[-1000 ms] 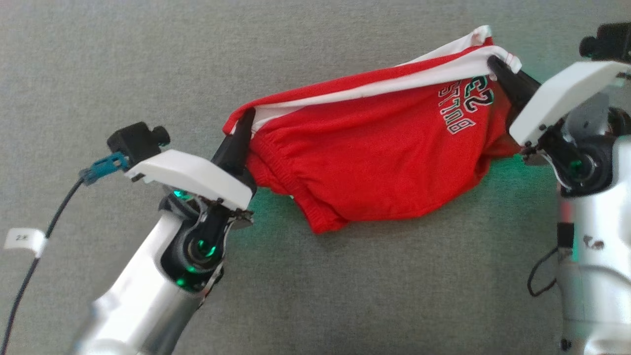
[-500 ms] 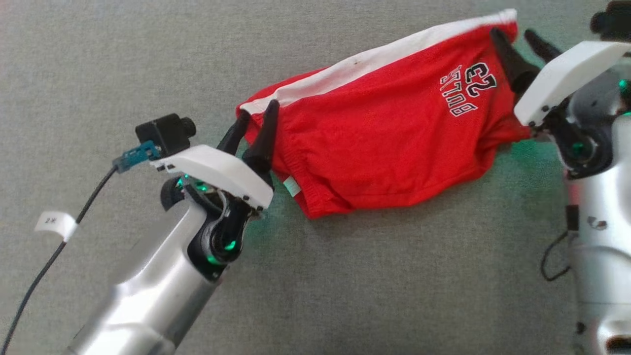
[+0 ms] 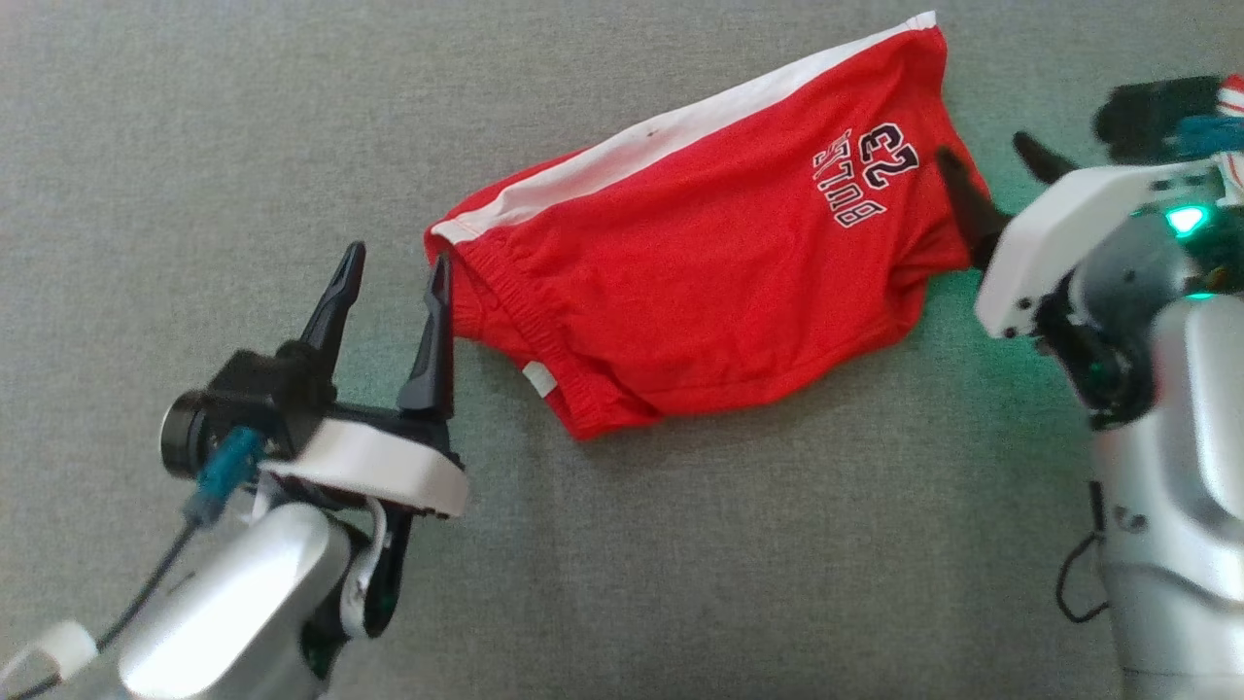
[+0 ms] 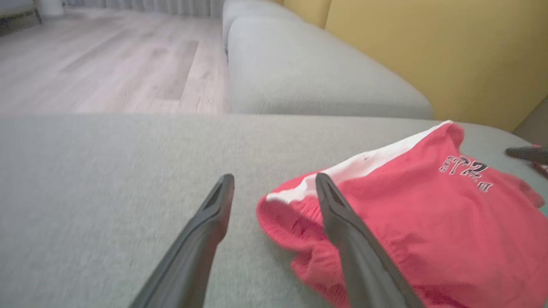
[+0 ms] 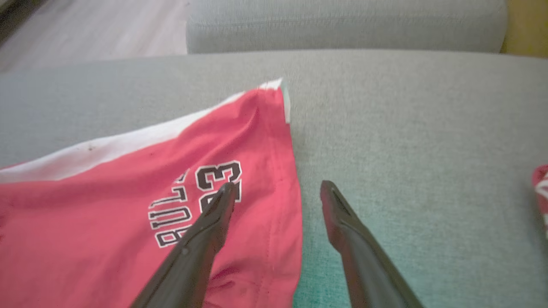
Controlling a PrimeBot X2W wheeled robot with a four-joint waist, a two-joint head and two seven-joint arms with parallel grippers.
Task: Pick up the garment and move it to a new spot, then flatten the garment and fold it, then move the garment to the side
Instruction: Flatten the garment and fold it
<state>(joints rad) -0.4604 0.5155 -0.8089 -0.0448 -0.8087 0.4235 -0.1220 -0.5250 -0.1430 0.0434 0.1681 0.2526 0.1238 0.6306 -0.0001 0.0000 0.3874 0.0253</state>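
The garment (image 3: 700,262) is a pair of red shorts with a white side stripe and black "BULLS 23" lettering, lying slantwise and rumpled on the grey cushion (image 3: 680,544). My left gripper (image 3: 397,267) stands open just off its waistband end, the right finger close beside the elastic edge (image 4: 295,214). My right gripper (image 3: 991,160) is open at the leg-hem end, one finger over the red fabric (image 5: 239,205) near the lettering, the other over bare cushion. Neither holds the cloth.
A grey backrest cushion (image 4: 308,77) and a yellow wall (image 4: 428,47) lie beyond the seat, with wooden floor (image 4: 94,64) past its edge. A red and white object (image 5: 541,188) peeks in at the far right of the right wrist view.
Both grippers have let go of the shorts and drawn back, open. The shorts, held stretched and lifted a second ago, now lie dropped on the cushion.
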